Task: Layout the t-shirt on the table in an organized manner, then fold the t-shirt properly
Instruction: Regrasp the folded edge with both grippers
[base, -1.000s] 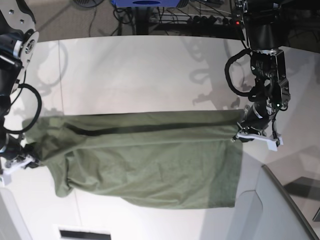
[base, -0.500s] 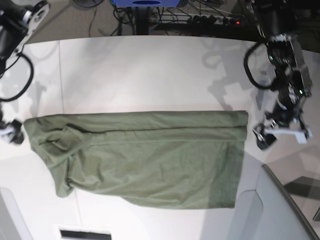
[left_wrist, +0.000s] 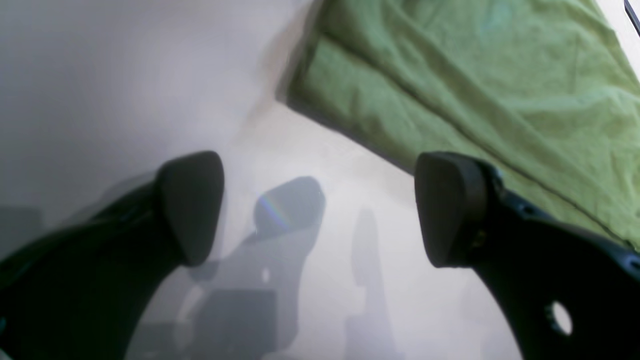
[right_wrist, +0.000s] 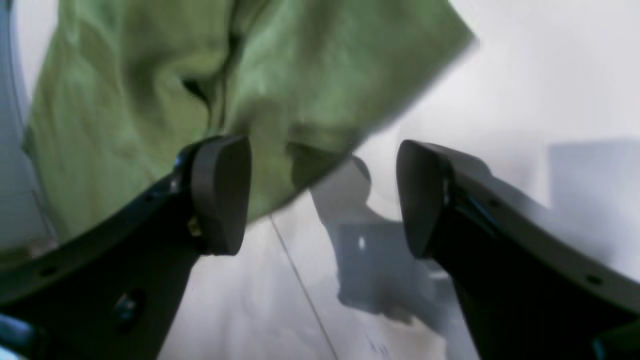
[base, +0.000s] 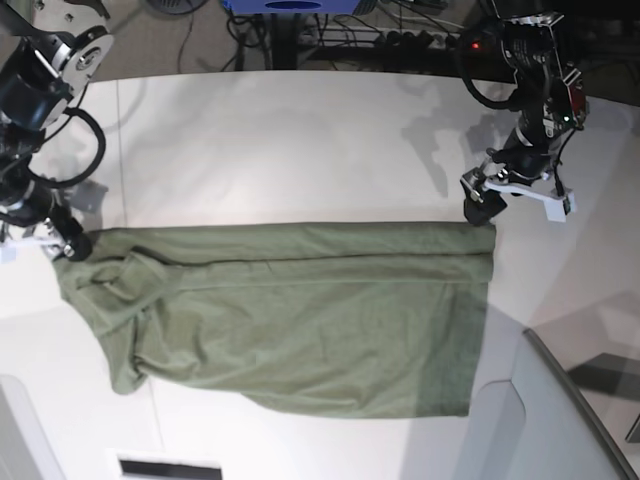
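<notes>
The olive-green t-shirt (base: 290, 310) lies flat on the white table (base: 300, 150), folded lengthwise into a long band, with wrinkles at its left end. My left gripper (base: 515, 203) hovers open just past the shirt's far right corner. In the left wrist view, the left gripper (left_wrist: 320, 210) holds nothing and the t-shirt (left_wrist: 475, 85) lies beyond its fingers. My right gripper (base: 38, 245) stands open at the shirt's far left corner. The right wrist view shows the right gripper (right_wrist: 322, 197) empty, above the edge of the t-shirt (right_wrist: 200, 75).
A grey angled panel (base: 560, 420) cuts across the near right corner. Cables and a power strip (base: 420, 40) lie beyond the table's far edge. A thin seam (base: 121, 150) runs across the tabletop on the left.
Both grippers were shut on the shirt's ends and have let go and opened. The shirt has settled flat. Both arms have moved toward the table's far side, to the shirt's far corners.
</notes>
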